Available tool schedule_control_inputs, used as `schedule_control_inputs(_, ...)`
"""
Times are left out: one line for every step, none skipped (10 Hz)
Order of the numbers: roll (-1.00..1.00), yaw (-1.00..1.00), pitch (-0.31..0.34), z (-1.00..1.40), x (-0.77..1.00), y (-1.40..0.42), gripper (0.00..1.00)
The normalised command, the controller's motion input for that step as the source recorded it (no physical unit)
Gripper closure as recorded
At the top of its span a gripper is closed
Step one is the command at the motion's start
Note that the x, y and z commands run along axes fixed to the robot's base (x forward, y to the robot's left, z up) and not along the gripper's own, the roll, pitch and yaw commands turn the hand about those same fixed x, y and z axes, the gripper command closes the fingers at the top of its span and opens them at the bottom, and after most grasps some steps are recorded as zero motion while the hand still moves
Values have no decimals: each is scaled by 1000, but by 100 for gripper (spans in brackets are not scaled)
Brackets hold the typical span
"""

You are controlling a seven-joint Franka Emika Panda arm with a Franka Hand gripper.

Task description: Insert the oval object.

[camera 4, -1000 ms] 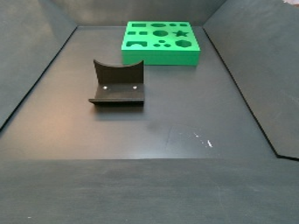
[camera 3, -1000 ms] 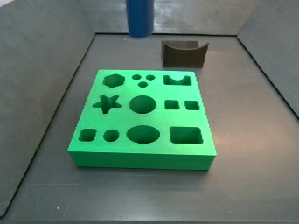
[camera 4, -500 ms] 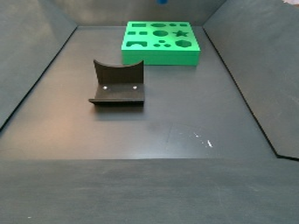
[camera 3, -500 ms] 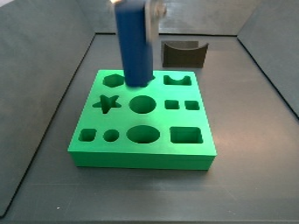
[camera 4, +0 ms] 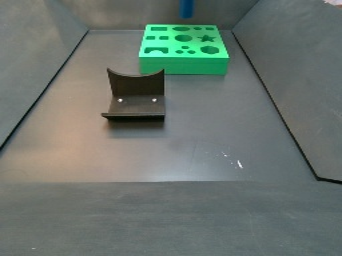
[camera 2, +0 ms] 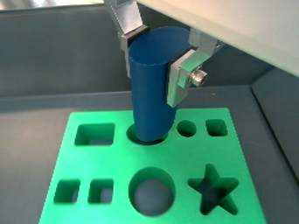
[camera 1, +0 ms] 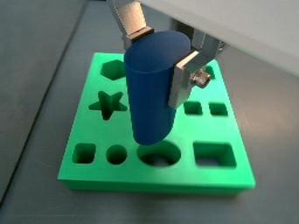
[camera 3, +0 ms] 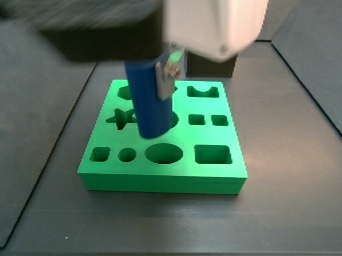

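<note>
My gripper is shut on the oval object, a tall smooth blue peg held upright between the silver fingers. The grip also shows in a wrist view and in a side view. The peg's lower end hangs at the large oval hole in the front row of the green block. In a wrist view the peg hides that hole. I cannot tell whether the tip is inside it. The block also shows far off in a side view.
The green block has several other holes: a star, a large square, small squares and circles. The dark fixture stands on the grey floor apart from the block. Grey walls ring the floor.
The gripper with the blue peg has come down and forward over the block, from its far part to the middle near the oval hole. Its body now hides part of the fixture in that side view.
</note>
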Motion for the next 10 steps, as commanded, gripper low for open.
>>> schedule_control_inputs(99, -883, -10, -171, 71, -269, 100)
schedule_control_inputs(141, -877, -34, -240, 109, -217, 100)
schedule_control_inputs(167, -860, -41, -263, 140, -186, 100)
schedule_control_inputs(177, -834, -36, -234, 177, -157, 100)
schedule_control_inputs(164, -837, -33, -194, 171, -143, 100)
schedule_control_inputs(146, -897, -31, -149, 103, -123, 100)
schedule_control_inputs(149, -934, -34, -149, 63, -69, 100)
schedule_control_inputs(151, -1000, -37, -140, 0, 0, 100)
schedule_control_inputs(147, -1000, -36, -129, 0, 0, 100)
schedule_control_inputs(90, -1000, -4, -211, 0, 0, 100)
